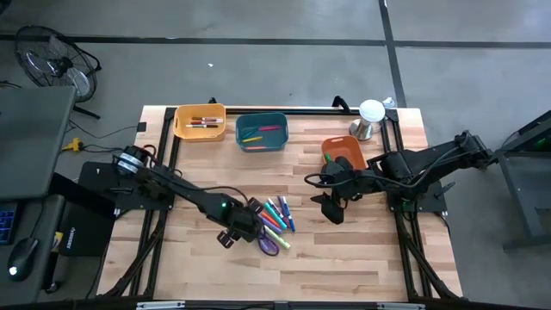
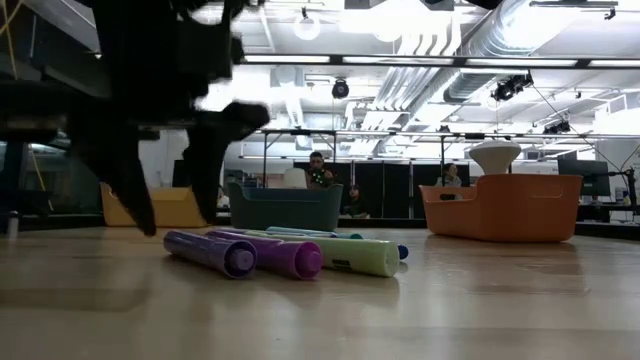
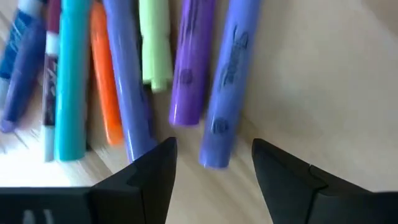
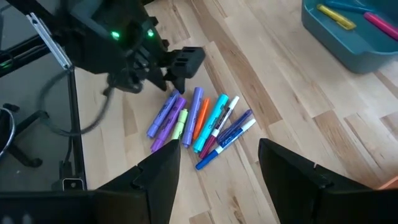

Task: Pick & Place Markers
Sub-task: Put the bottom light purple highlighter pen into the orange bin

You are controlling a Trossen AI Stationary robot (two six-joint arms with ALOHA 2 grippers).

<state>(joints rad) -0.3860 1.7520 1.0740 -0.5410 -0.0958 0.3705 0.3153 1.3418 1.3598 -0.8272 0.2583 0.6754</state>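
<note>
Hovering open over purple marker (image 3: 227, 81) in marker pile: left gripper (image 3: 214, 171); right gripper (image 4: 217, 168) open, well apart.

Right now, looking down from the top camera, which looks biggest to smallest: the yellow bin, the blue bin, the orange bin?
1. Yellow bin and blue bin: they look about alike, so no clear winner.
2. Orange bin: looks smallest, though the right arm covers part of it.
</note>
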